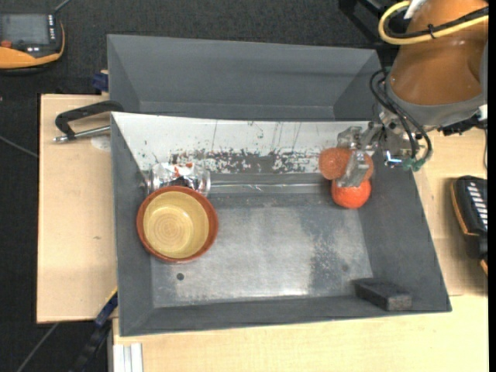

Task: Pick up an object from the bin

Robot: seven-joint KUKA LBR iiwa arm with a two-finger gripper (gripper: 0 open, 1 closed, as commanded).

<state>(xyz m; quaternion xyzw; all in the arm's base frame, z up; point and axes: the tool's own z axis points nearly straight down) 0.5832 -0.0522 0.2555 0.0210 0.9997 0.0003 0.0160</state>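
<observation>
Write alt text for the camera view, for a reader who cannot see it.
The claw is low at the back right of the grey bin, directly over an orange ball by the back wall. A wooden bowl sits at the left with a crumpled shiny wrapper behind it; a dark block lies in the front right corner.

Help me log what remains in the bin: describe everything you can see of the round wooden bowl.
The round wooden bowl stands upright, mouth up, on the floor of the grey metal bin, at its left side near the back wall. Its inside is pale tan with ring-shaped grain and looks empty; the rim and outer edge are a darker reddish brown. A shiny crumpled silvery thing lies right behind its far rim, touching or nearly so.
</observation>
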